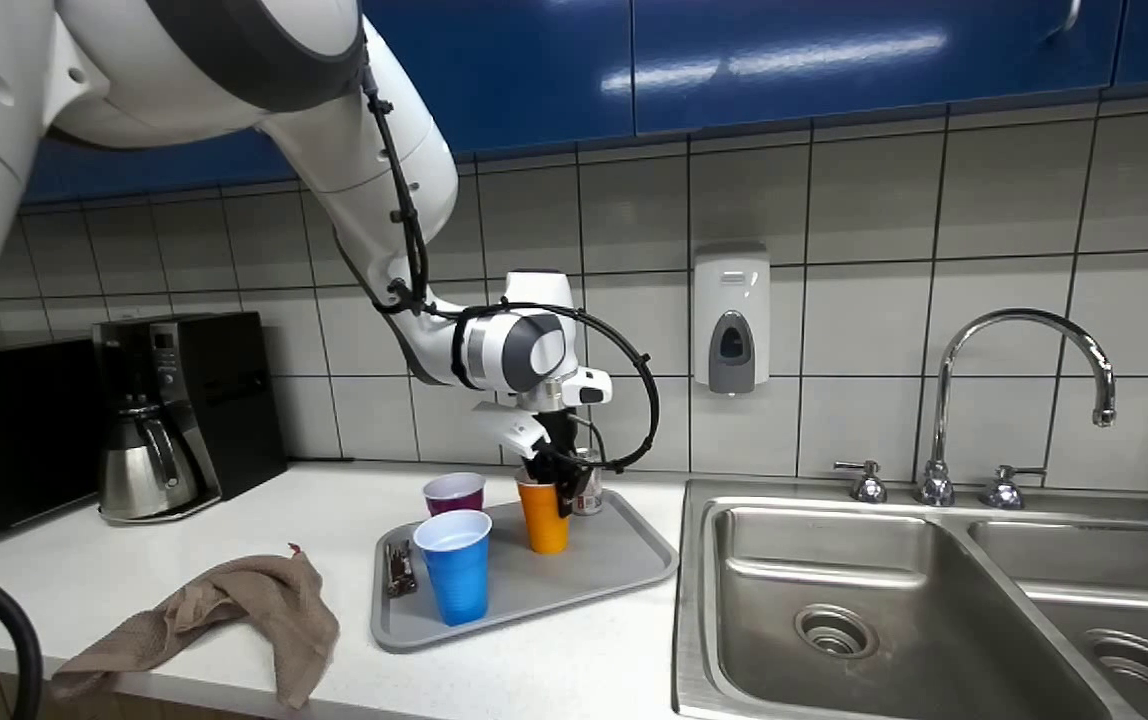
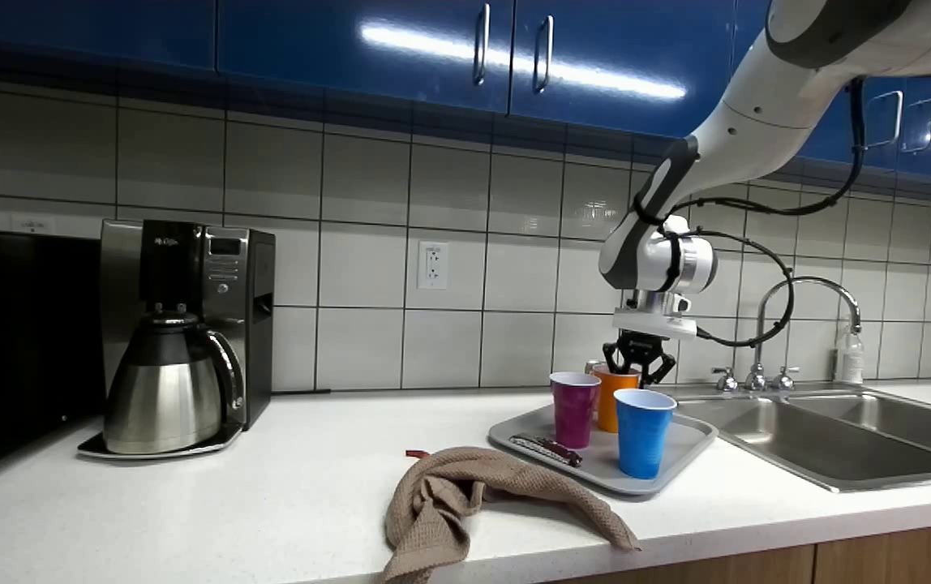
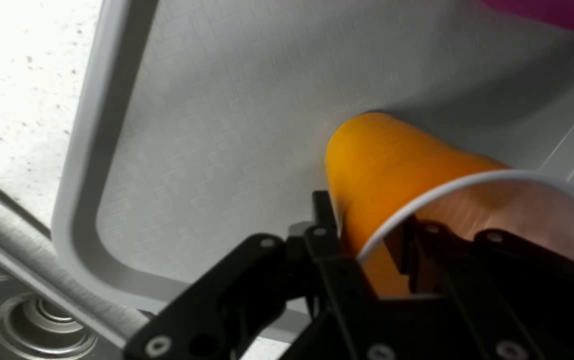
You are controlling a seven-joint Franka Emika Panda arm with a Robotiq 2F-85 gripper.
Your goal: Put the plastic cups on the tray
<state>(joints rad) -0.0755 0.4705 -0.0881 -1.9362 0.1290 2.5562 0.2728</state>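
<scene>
The blue cup [image 1: 459, 572], the magenta-purple cup [image 1: 455, 494] and the orange cup [image 1: 545, 520] stand upright on the grey tray [image 1: 589, 578]. All three also show on the tray in an exterior view, blue [image 2: 642, 438], purple [image 2: 573, 414] and orange [image 2: 607, 410]. My gripper [image 2: 632, 378] is at the orange cup's rim. In the wrist view my gripper [image 3: 360, 220] has one finger inside the orange cup [image 3: 382, 160] and one outside. The fingers are apart with the cup wall between them. Only an edge of the purple cup [image 3: 562, 12] shows there.
A small can [image 1: 589, 490] stands behind the gripper on the tray. A dark wrapped packet [image 1: 399, 568] lies at the tray's side. A brown towel [image 1: 244, 605] lies on the counter. The steel sink [image 1: 834, 570] adjoins the tray; a coffee pot [image 2: 165, 397] stands farther off.
</scene>
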